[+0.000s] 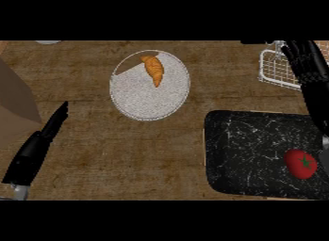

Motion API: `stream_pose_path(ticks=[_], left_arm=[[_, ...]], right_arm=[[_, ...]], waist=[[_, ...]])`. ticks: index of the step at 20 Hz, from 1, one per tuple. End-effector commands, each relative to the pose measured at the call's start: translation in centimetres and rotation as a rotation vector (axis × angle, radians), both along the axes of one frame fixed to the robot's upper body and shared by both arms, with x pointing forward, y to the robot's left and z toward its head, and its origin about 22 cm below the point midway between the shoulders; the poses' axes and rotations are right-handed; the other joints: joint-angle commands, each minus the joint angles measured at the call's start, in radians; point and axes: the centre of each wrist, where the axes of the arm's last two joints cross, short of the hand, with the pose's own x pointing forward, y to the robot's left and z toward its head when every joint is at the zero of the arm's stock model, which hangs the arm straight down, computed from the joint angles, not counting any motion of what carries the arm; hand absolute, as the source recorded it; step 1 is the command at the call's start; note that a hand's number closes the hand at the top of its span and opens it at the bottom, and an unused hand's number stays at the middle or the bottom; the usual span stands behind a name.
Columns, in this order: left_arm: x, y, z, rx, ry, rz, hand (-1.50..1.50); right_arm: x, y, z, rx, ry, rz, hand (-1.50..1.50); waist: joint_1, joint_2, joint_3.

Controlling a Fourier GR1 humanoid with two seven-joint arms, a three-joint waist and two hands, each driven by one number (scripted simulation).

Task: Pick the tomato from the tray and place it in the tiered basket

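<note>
A: Where's the tomato (301, 164) rn?

B: You've got it on the tray (250, 150), the black marbled one at lower right of the counter (125, 155). It sits near the tray's right side, stem end up, green star showing. Nothing touches it. Your right forearm runs just beside it on the right.

A: And the right hand (302, 59)?

B: It's up at the top right, well apart from the tomato, over the tiered basket (275, 70), the white wire one. Fingers look bent near the basket's rim, but I can't tell if they're closed or slack; it's dark on dark there. I see nothing in that hand.

A: Left hand (55, 122)?

B: Left side of your view, mid-height, fingers straight and together, pointing up and to the right. It holds nothing and sits over bare counter, btw a brown box (7, 99) at the left edge and the plate (149, 94).

A: What's on the plate?

B: A croissant (153, 69), orange-brown, in the upper part, tilted w/ its tip toward the plate's middle. The plate is white and speckled, top centre, left of the basket and above-left of the tray, apart from both.

A: Anything else?

B: A small pale thing (48, 42) at the top edge, upper left; too cut off to ID.
</note>
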Motion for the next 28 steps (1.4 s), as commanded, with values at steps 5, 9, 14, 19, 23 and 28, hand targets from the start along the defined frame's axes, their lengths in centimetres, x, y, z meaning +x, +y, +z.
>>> stream_pose_path(ticks=[5, 9, 14, 19, 23, 28], left_arm=[[1.1, 3.0, 1.4, 0.014, -0.105, 0.230, 0.00], [1.5, 2.0, 1.1, -0.016, -0.089, 0.269, 0.00], [3.3, 1.4, 1.8, -0.033, -0.080, 0.260, 0.00], [2.9, 0.7, 0.7, -0.022, -0.078, 0.257, 0.00], [3.4, 0.2, 0.9, -0.025, -0.081, 0.233, 0.00], [3.3, 0.2, 1.4, -0.029, -0.066, 0.225, 0.00]], right_arm=[[-4.3, -9.1, -6.2, 0.291, 0.246, -0.042, 1.50], [-7.5, -15.7, -10.1, 0.011, 0.488, -0.638, -1.50], [-13.0, -18.8, -8.9, 0.095, 0.441, -0.679, -1.50], [-14.3, -21.3, -4.2, -0.149, 0.556, -0.506, -1.50], [-12.0, -21.4, 0.9, -0.416, 0.681, -0.355, -1.50], [-10.2, -18.4, 4.6, -0.555, 0.766, -0.304, -1.50]], waist=[[-0.010, -0.043, 0.009], [-0.046, -0.022, 0.003], [-0.006, -0.043, 0.005], [-0.008, -0.045, 0.003], [0.008, -0.042, 0.002], [0.026, -0.042, 0.003]])
